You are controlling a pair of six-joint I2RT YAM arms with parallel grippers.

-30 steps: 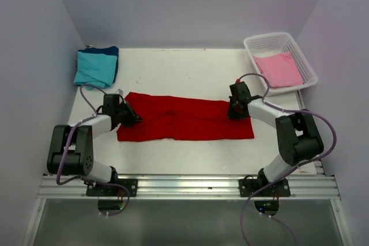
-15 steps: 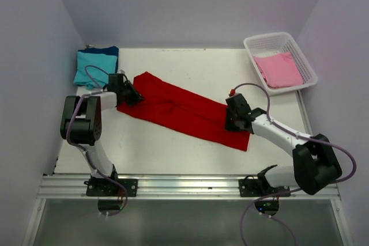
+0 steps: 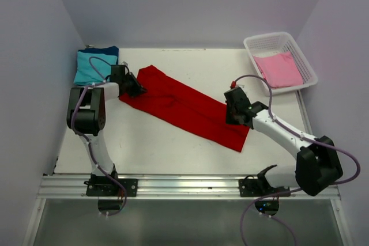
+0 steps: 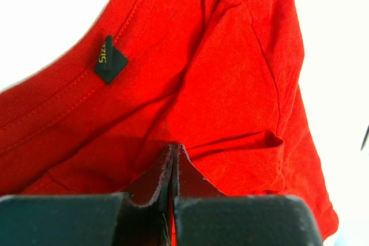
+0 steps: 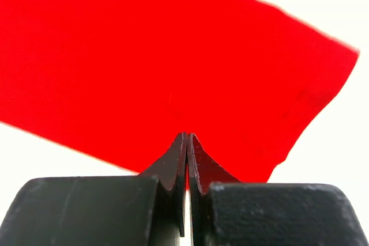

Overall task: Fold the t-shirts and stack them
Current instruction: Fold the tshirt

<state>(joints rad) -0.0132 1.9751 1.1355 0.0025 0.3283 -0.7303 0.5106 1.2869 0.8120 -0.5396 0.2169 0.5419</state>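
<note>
The red t-shirt (image 3: 184, 106), folded into a long strip, lies slanted on the white table from upper left to lower right. My left gripper (image 3: 138, 90) is shut on its collar end; the left wrist view shows red cloth (image 4: 219, 84) under the closed jaws, with a black size tag (image 4: 109, 61) nearby. My right gripper (image 3: 232, 117) is shut above the hem end, and the right wrist view shows the cloth (image 5: 173, 56) below the jaws. A teal t-shirt (image 3: 91, 68) lies folded on a dark blue one (image 3: 113, 52) at the back left. A pink t-shirt (image 3: 279, 68) lies in the basket.
A white lattice basket (image 3: 262, 41) stands at the back right corner. White walls close in the table on three sides. The metal rail (image 3: 184, 185) with both arm bases runs along the near edge.
The left gripper has swung the red shirt round: the left end went towards the back, the right end towards the front, so the strip now lies steeply slanted instead of level.
</note>
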